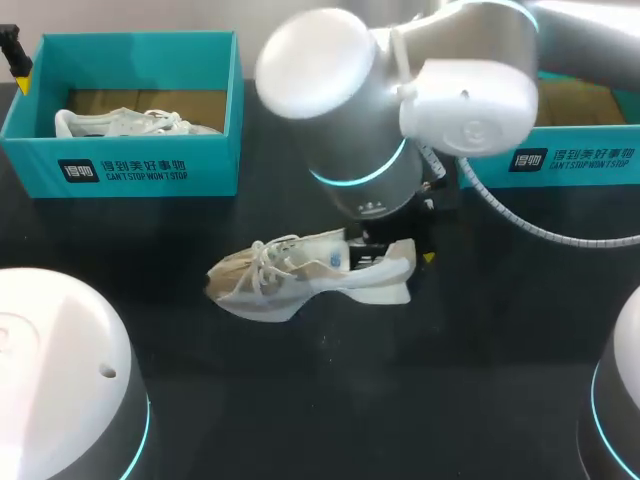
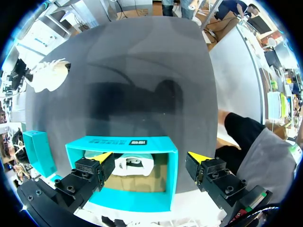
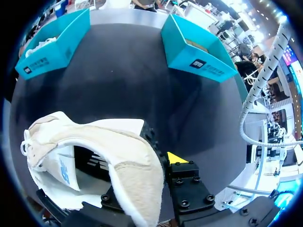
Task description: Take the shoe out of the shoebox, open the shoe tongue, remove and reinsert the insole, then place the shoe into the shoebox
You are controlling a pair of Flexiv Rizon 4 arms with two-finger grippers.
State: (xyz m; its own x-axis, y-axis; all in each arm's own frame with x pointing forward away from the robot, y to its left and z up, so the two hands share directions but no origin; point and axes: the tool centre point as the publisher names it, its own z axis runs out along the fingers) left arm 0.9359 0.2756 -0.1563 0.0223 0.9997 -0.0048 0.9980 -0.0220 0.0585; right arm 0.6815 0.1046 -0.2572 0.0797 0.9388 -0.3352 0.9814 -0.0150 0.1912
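Note:
A white and beige shoe hangs roughly upright over the middle of the dark table. My right gripper is shut on its heel. In the right wrist view the heel collar sits between the fingers, one finger inside the shoe and one yellow tip outside. My left gripper is open and holds nothing. It hangs over a teal shoebox that contains another white shoe. The held shoe shows far off across the table in that view.
A teal shoebox with a white shoe in it stands at the back left. A second teal box stands at the back right, partly hidden by my right arm. Both boxes lie beyond the held shoe.

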